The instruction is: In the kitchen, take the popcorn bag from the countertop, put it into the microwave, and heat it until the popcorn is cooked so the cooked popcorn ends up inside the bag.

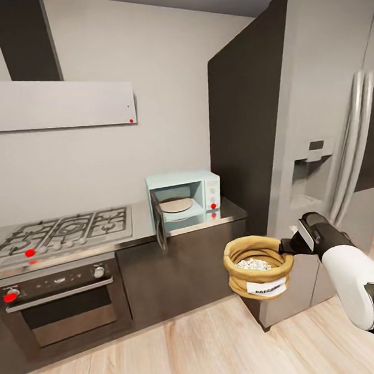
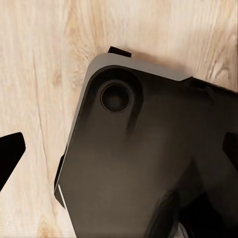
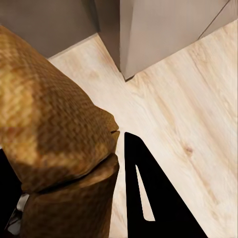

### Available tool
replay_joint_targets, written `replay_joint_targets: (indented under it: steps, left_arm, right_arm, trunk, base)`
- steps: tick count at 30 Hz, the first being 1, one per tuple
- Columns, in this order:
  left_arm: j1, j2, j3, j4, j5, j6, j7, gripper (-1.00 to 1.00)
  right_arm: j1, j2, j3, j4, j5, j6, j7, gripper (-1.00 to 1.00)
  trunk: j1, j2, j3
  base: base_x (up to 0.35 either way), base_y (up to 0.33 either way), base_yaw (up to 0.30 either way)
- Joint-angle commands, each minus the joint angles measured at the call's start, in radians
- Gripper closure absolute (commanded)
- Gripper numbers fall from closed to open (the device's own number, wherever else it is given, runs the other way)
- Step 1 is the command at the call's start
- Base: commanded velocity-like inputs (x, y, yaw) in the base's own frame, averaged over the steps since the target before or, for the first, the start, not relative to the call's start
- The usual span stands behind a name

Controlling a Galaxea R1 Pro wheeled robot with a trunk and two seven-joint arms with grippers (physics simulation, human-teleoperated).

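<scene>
Right arm (image 1: 351, 275) fills the near corner of the head view, white-sleeved, reaching forward with its gripper (image 1: 287, 246) at the bag's rolled rim. Its fingers (image 3: 148, 198) are clenched on that rim: the right wrist view shows tan weave pressed against one dark finger, with the bag (image 1: 259, 265) hanging off to the side of it. A rim pinch keeps the sack mouth-up, so the popcorn (image 1: 253, 264) stays heaped inside rather than spilling.

Bag and gripper hang in mid-air over the plank floor (image 1: 194, 349), below desk height and in front of the dark cabinet, between the tall fridge (image 1: 318, 143) and the oven (image 1: 61, 304). It is off the desk (image 1: 228, 212) already, so the carry is under way.

Ahead, the mint microwave (image 1: 201, 194) sits at the desk's end beside the hob (image 1: 61, 230), its door (image 1: 158, 226) swung out and the round plate inside bare. That open mouth is likely why the bag is held low and out front: it needs lifting, then sliding in level past the door.

Left gripper's state I cannot tell; its wrist view gives dark housing (image 2: 148, 163) over floorboards, with what may be finger tips at the edges.
</scene>
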Motion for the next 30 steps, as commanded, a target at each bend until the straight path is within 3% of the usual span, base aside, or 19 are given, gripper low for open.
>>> replay_joint_targets:
  steps: [1,22,30]
  left_arm:
    - [0.000,0.000,0.001,-0.001,0.004,-0.002,0.003,-1.00]
    - [0.000,0.000,0.002,-0.001,0.004,-0.002,0.003,-1.00]
    - [0.000,-0.002,0.003,-0.001,0.004,-0.002,0.004,-1.00]
  right_arm:
    - [0.000,0.000,-0.005,-0.001,0.010,0.004,0.011,1.00]
    - [0.000,0.000,-0.005,-0.001,0.010,0.004,0.010,1.00]
    - [0.000,-0.003,-0.007,0.000,0.007,-0.003,0.012,1.00]
  trunk:
    - [0.000,-0.001,-0.001]
    - [0.000,-0.001,-0.001]
    - [0.000,-0.001,-0.001]
  base:
    - [0.011,0.000,0.270]
    - [0.001,0.000,0.268]
    - [0.000,0.000,0.030]
